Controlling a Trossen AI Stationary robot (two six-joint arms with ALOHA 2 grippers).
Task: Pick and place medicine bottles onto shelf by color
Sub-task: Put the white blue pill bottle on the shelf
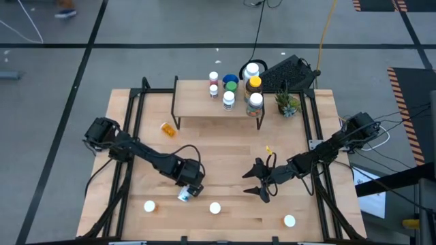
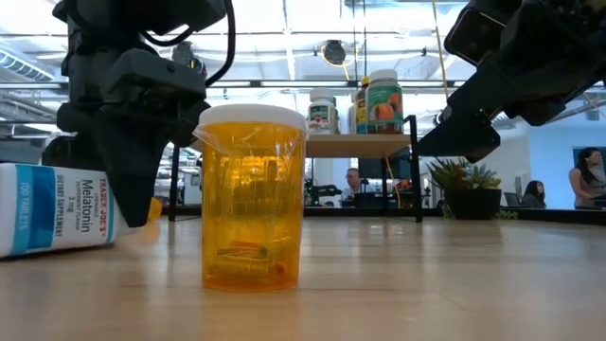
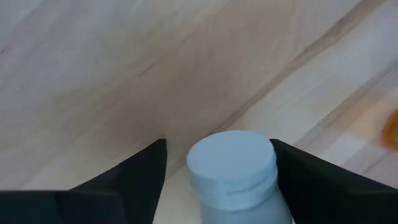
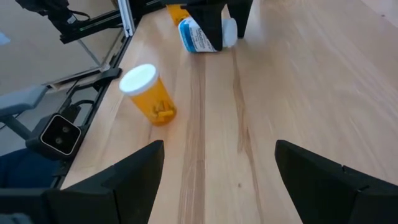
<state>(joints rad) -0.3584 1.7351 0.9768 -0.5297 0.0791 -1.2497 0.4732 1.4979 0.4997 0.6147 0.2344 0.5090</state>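
Note:
A white bottle with a blue label (image 1: 184,196) lies on its side on the table, near the front and left of centre. My left gripper (image 1: 187,189) is open over it, one finger on each side of its white cap (image 3: 231,163); a gap shows beside one finger. My right gripper (image 1: 253,186) hangs open above bare table to the right of centre, holding nothing. An orange bottle with a white cap (image 2: 251,194) stands upright near the front edge. The shelf (image 1: 204,109) at the back carries several bottles (image 1: 230,84).
Another white-capped orange bottle (image 1: 148,206) stands at the front left, and a white-capped one (image 1: 289,220) at the front right. An orange bottle (image 1: 167,128) lies left of the shelf. A small potted plant (image 1: 287,103) stands right of the shelf.

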